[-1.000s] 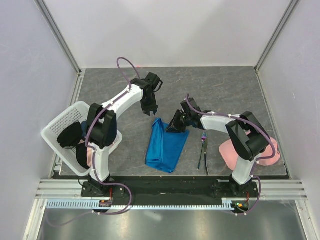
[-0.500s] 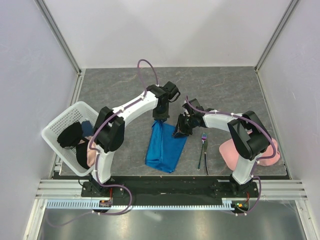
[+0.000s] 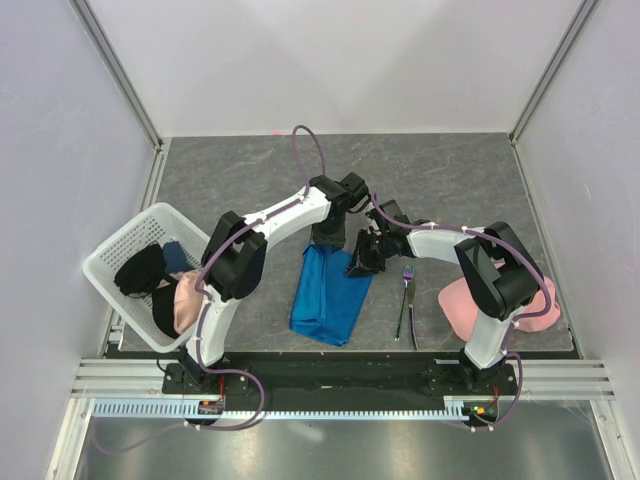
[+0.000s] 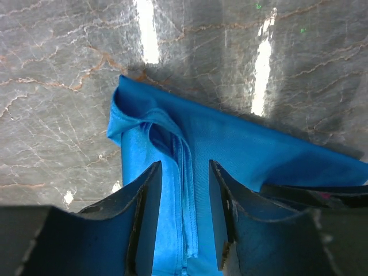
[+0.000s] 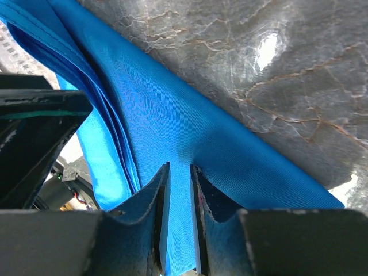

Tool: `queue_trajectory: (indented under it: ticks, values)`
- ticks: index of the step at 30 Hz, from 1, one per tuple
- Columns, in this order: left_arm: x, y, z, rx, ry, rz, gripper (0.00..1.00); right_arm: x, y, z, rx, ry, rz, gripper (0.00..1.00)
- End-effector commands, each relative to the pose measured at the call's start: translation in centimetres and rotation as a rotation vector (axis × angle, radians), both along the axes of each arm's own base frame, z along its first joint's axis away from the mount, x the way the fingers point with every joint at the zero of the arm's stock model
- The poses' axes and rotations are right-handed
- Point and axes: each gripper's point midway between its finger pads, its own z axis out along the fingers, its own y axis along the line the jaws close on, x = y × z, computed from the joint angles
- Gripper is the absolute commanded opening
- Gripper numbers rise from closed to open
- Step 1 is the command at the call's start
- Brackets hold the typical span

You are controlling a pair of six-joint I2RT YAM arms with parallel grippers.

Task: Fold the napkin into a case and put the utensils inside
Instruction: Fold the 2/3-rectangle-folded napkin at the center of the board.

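Napkin [image 3: 328, 295] lies folded into a long, layered blue shape on the table [image 3: 230, 180], midway between the two arms, with its narrower end pointing away from the bases. Left gripper [image 3: 328, 243] is positioned over that far end. In its wrist view, the jaws stand apart astride a raised ridge of stacked edges and are not pinching it. Right gripper [image 3: 360, 262] is at the napkin's far right edge, just beside the left one. In its wrist view, the jaws are drawn narrow, with no fabric clamped between them. Fork [image 3: 404, 298] and knife [image 3: 412, 322] lie side by side to the right of the napkin, apart from it.
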Motion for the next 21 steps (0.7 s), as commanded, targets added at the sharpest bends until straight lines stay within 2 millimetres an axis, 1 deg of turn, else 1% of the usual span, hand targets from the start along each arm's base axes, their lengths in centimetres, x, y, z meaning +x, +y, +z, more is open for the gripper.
queue_trajectory:
  ticks: [1, 6, 9, 14, 18, 21]
  values:
    - [1.19, 0.44, 0.12, 0.051, -0.046, 0.045, 0.45, -0.12, -0.15, -0.81, -0.001, -0.003, 0.001, 0.27]
    - [1.41, 0.93, -0.25, 0.083, -0.055, 0.057, 0.42, -0.3, -0.22, -1.3, -0.003, 0.004, 0.001, 0.26]
    - [1.51, 1.16, -0.23, 0.096, -0.061, 0.06, 0.42, -0.19, -0.09, -1.31, 0.003, -0.001, 0.005, 0.26]
    - [1.5, 1.2, 0.24, 0.095, -0.074, 0.06, 0.4, -0.09, -0.08, -1.35, 0.005, -0.004, 0.007, 0.25]
    - [1.62, 1.13, 0.37, 0.094, -0.077, 0.05, 0.41, -0.14, -0.02, -1.35, 0.007, -0.003, 0.008, 0.25]
    - [1.65, 1.01, 0.51, 0.09, -0.081, 0.05, 0.47, -0.29, 0.0, -1.44, 0.009, 0.003, 0.011, 0.25]
